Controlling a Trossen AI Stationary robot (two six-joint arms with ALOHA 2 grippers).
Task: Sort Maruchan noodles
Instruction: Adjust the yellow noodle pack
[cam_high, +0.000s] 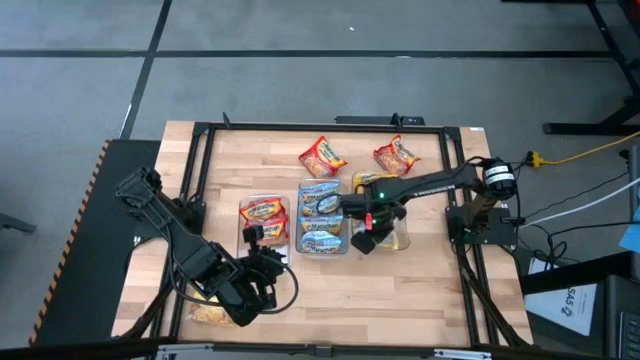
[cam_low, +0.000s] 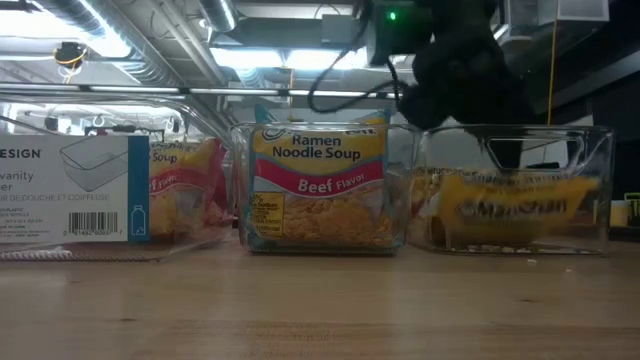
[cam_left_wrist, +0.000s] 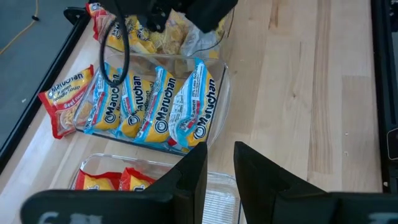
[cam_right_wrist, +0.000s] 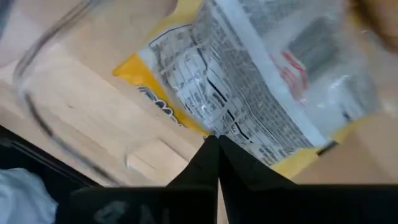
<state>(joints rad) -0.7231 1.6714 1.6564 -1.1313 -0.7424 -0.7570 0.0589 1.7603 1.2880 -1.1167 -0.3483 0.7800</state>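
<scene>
Three clear bins stand side by side mid-table: red packets in the left one (cam_high: 265, 216), blue packets (cam_left_wrist: 155, 106) in the middle one (cam_high: 322, 216), yellow packets in the right one (cam_high: 392, 232). Two red Maruchan packets (cam_high: 322, 155) (cam_high: 397, 155) lie loose beyond the bins. My right gripper (cam_high: 366, 238) hangs over the right bin, shut on a yellow packet (cam_right_wrist: 249, 81) that shows its printed back. My left gripper (cam_left_wrist: 219, 180) waits near the table's near edge, facing the bins, narrowly open and holding nothing. My right gripper pinches the yellow packet by its yellow border edge (cam_right_wrist: 198, 127) between the two shut fingertips, coming from above into the right bin. The packet (cam_low: 520, 210) sits tilted inside the bin, below the fingers; whether it rests on the bin floor I cannot tell.
A pale packet (cam_high: 215, 313) lies near the table's near left corner beside the left arm. The left bin carries a white paper label (cam_low: 75, 190). A black frame (cam_high: 300, 127) runs around the table. Bare wood lies in front of the bins (cam_high: 400, 290).
</scene>
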